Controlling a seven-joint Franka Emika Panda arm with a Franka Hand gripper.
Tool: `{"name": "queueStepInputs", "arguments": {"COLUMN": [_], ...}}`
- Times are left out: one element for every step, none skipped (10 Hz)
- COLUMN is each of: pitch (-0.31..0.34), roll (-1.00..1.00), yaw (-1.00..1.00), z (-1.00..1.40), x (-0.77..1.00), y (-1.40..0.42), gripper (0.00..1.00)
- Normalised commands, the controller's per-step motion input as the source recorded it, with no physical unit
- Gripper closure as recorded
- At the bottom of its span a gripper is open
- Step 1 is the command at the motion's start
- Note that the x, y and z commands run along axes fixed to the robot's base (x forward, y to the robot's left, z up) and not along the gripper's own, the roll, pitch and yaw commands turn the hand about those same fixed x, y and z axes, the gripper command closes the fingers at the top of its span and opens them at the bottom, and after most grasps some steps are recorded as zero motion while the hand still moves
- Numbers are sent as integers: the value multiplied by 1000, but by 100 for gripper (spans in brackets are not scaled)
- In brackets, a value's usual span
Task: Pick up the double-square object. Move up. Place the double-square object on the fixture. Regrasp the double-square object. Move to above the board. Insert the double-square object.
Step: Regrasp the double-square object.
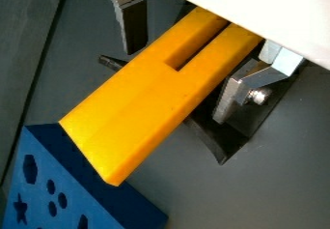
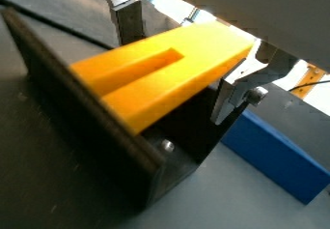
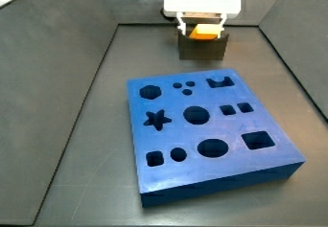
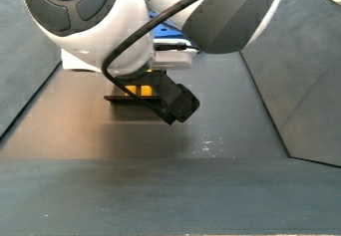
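The gripper (image 3: 201, 27) is at the far end of the dark desk (image 3: 77, 125), beyond the board (image 3: 212, 135), right over the fixture (image 2: 91, 107). Between its fingers (image 1: 241, 96) sits the double-square object (image 1: 161, 88), the yellow block with its slot running lengthwise. In both wrist views the silver plates stand on either side of the block, and the pads have let go of it.

The block appears to rest against the dark bracket of the fixture, with its solid end jutting out past the bracket's edge in a wrist view. In a side view only a small orange-yellow patch (image 4: 134, 90) shows beneath the arm's wrist, next to the dark fixture.

This looks to me like the placing or regrasping step at the fixture; the board, with its star, circles and square holes, lies well apart from the block and untouched.

What worries me: if the fingers released while the block was not squarely seated, the overhanging end may tip it off the bracket. If they close again off-centre or on a tilted block, the twist will carry through to the board, and the two prongs could then jam on the rim of their hole instead of sliding in.
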Motion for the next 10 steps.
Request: {"name": "queueStepInputs", "arguments": {"pitch": [9,16,24,40,56,72,82,83,77,57], "roll": [-69,-36,-8,18,28,33,39,40,39,1000], "yaw": [25,27,27,20,16,9,-4,-18,-29,21], "z": [1000,1000,1000,1000,1000,907,722,580,432,1000], "x": [1,-13,-20,-27,-32,-31,-28,-25,-27,57], "y": [2,7,2,2,5,7,8,3,3,-887], "gripper": [0,0,0,0,0,0,0,0,0,0]}}
